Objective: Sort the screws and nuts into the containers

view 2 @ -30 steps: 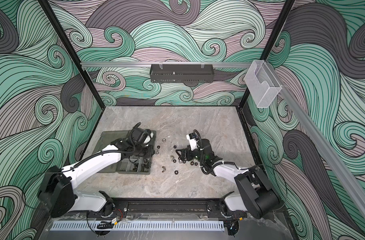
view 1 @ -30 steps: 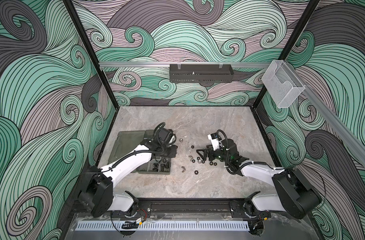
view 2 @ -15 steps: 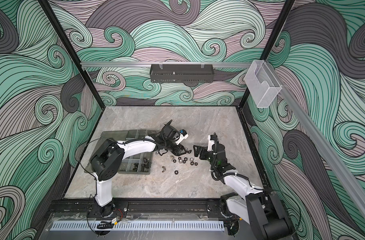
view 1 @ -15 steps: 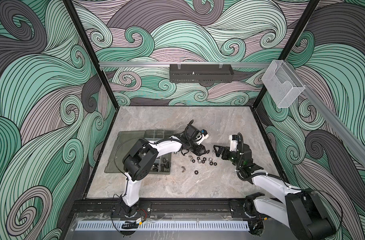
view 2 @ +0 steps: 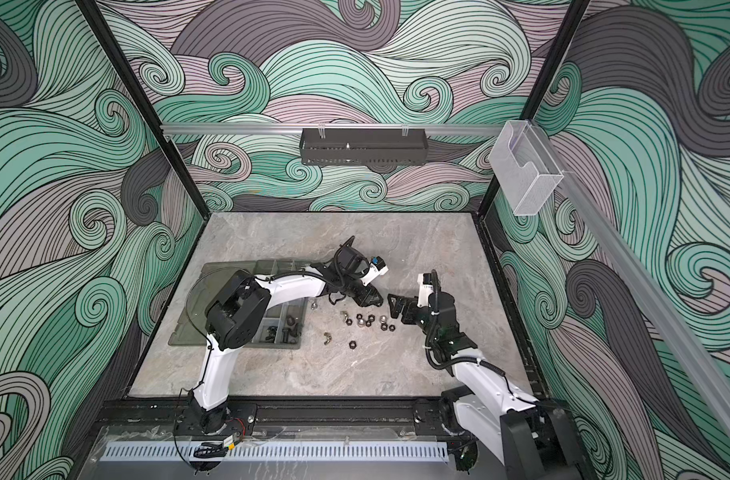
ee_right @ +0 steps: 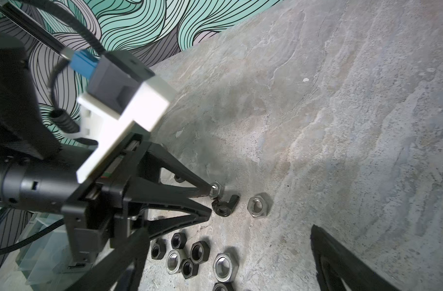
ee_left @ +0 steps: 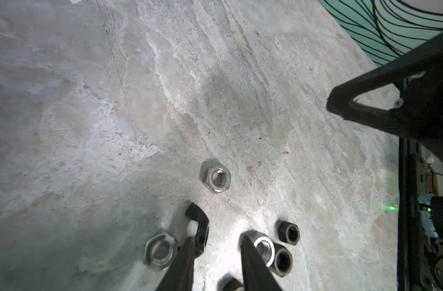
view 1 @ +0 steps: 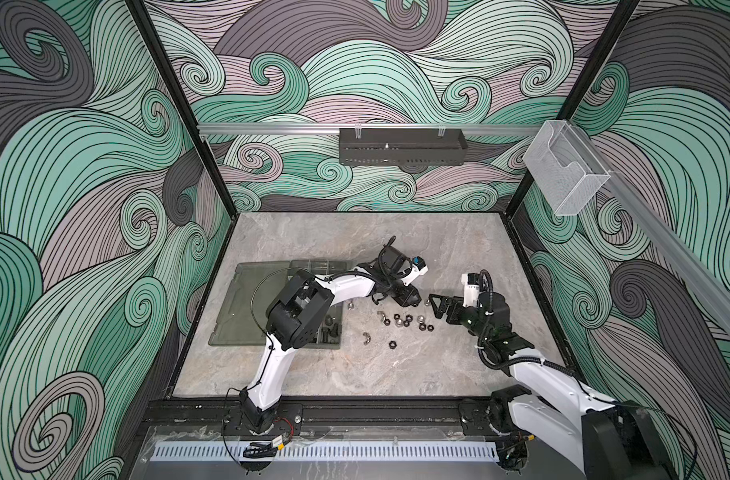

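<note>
Nuts [view 1: 401, 321] lie loose mid-frame on the table [view 1: 355, 245], right of the box [view 1: 246, 307]; our left gripper [view 1: 414, 298] stretches low among them, jaws parted; our right gripper [view 1: 433, 306] faces it, wide open.

A black perforated tray [view 1: 402, 146] and white wire-mesh holder [view 1: 564, 174] hang on the wave-patterned walls [view 1: 355, 62].

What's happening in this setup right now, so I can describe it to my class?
Two robot arms are sorting hardware. The left gripper, jaws open, reaches across to the loose nuts on the table, its tips right beside a black wing nut. The right gripper hovers open nearby, holding nothing. The organizer box sits open at the left, with a few pieces already in its compartments.
</note>
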